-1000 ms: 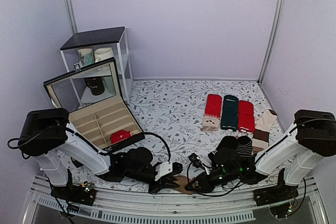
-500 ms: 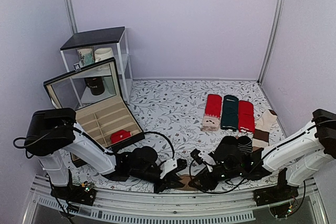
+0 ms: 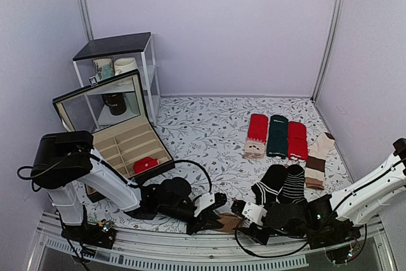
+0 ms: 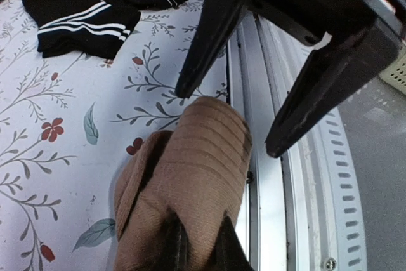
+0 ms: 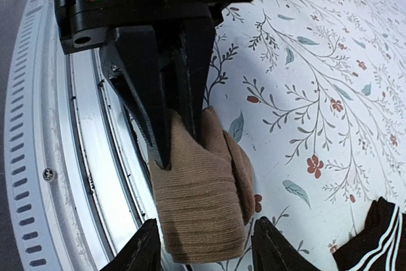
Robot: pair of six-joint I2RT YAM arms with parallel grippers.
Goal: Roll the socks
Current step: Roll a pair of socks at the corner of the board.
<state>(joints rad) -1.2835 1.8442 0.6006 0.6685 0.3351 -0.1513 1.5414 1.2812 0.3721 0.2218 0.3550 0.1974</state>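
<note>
Socks (image 5: 203,201): we see a tan-brown ribbed knit, rolled into a short thick bundle.
Place: near edge of the flowered counter (image 4: 63,157), beside the metal rail (image 4: 269,220).
Left tool (image 5: 179,139): clamped on one end of the socks.
Right tool (image 4: 227,120): fingers apart, straddling the opposite end.

socks (image 4: 190,182) — near end off-frame

Robot test booth, plain lilac wall panels (image 3: 222,23), metal corner posts (image 3: 330,30), floral-cloth table (image 3: 203,131).
</note>
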